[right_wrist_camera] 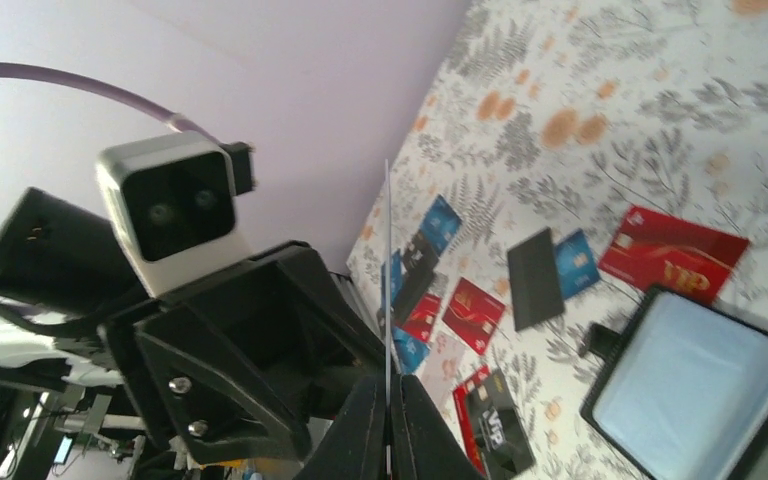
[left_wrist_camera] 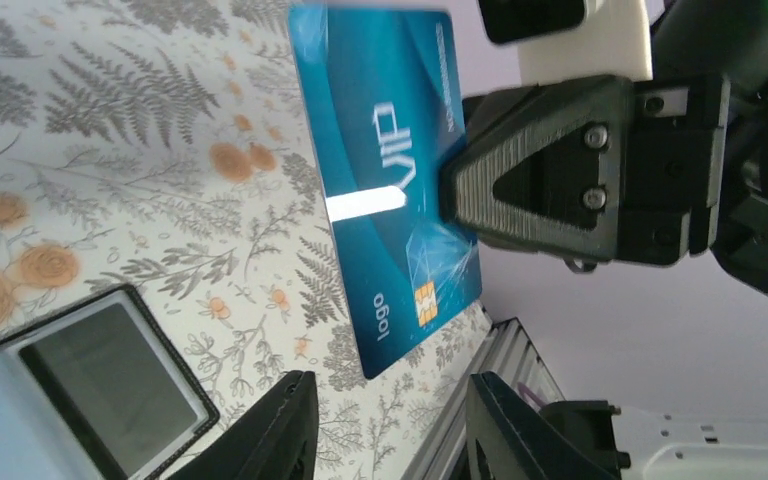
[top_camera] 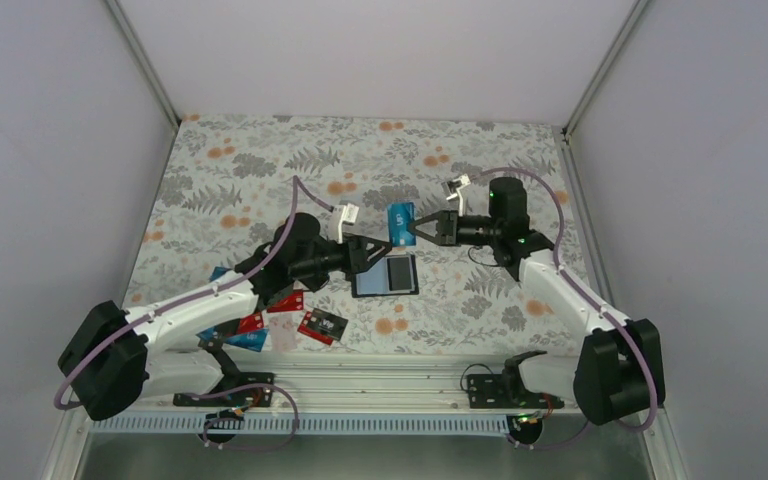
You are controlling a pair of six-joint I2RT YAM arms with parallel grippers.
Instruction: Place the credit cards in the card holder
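My right gripper (top_camera: 418, 229) is shut on a blue credit card (top_camera: 400, 223), held upright above the table; the card shows face-on in the left wrist view (left_wrist_camera: 385, 180) and edge-on in the right wrist view (right_wrist_camera: 387, 280). My left gripper (top_camera: 382, 249) is open and empty, just left of and below the card, not touching it. The card holder (top_camera: 385, 275) lies open on the table beneath, grey-blue inside, and also shows in the left wrist view (left_wrist_camera: 80, 385) and the right wrist view (right_wrist_camera: 700, 385). Several red, blue and black credit cards (top_camera: 280, 320) lie at the front left.
The floral cloth (top_camera: 260, 170) covers the table. Grey walls close in the left, right and back. A metal rail (top_camera: 380, 375) runs along the near edge by the arm bases.
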